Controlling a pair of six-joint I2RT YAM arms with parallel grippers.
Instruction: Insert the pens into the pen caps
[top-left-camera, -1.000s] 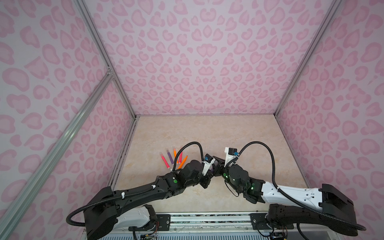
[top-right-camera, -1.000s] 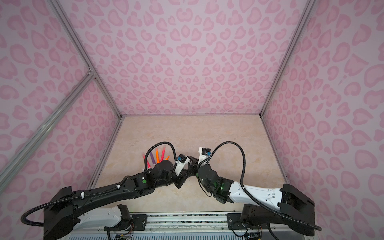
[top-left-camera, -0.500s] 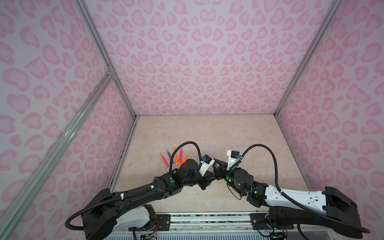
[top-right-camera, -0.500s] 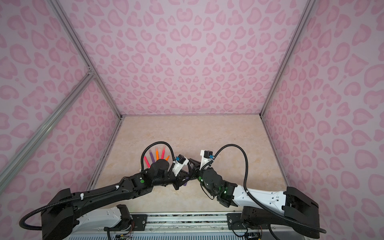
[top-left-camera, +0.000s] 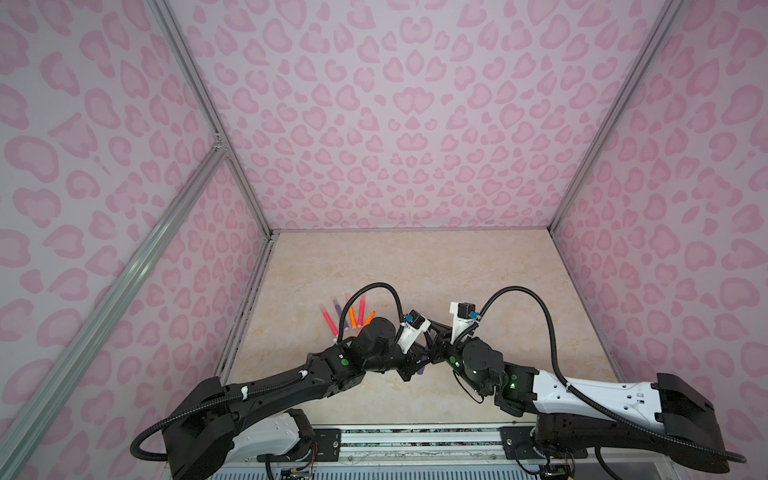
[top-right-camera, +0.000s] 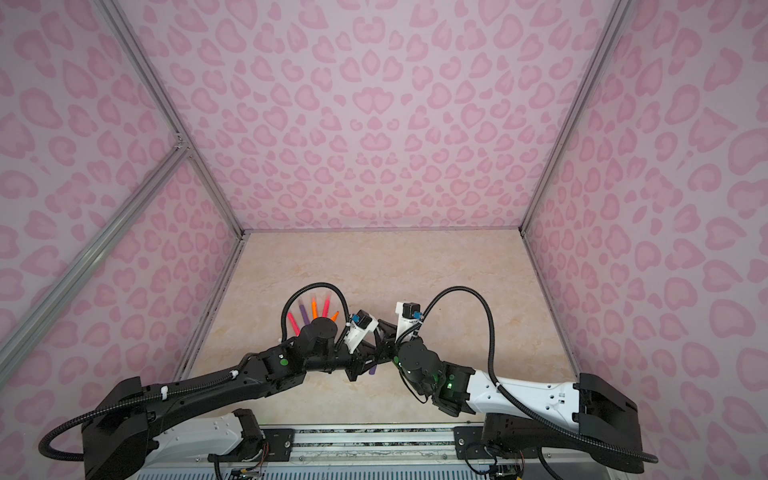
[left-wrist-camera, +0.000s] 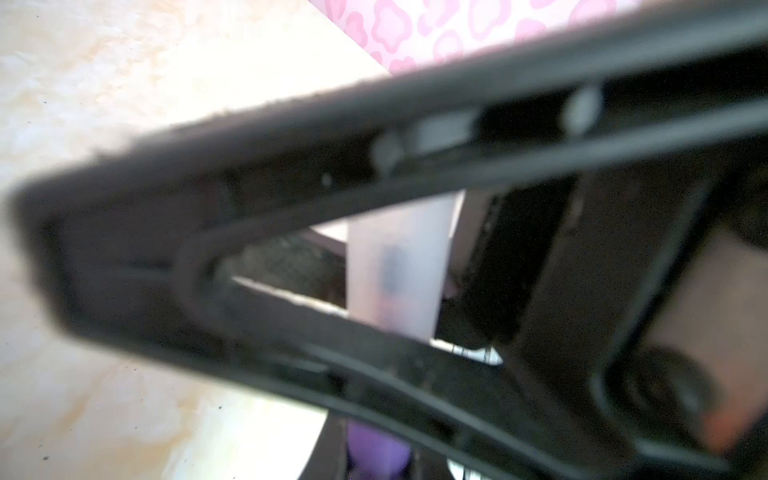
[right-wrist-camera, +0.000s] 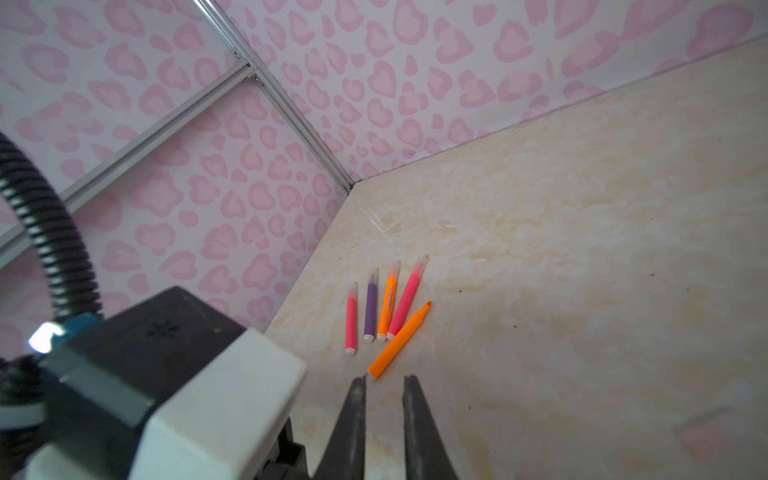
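1. The right wrist view shows the right gripper (right-wrist-camera: 384, 380) up close. Its fingertips are drawn close with a slim gap between them, clenched, and what they grip is out of its sight
2. That view also shows the five pens (right-wrist-camera: 388, 305) best. They lie fanned on the table (right-wrist-camera: 582, 249) near the left wall, four with clear caps on and one orange with a bare tip
3. Only the blurred left wrist view shows the pen cap (left-wrist-camera: 397, 270), a pale tube with a dark tip inside it
4. In both top views the left gripper (top-right-camera: 360, 366) is clenched on the purple pen (top-left-camera: 421, 370), tip to tip with the right one at the table's front middle; the cap is too faint to see there
5. Compared with a second ago, both are as tightly clenched and joined at much the same spot, and the table pens have not moved
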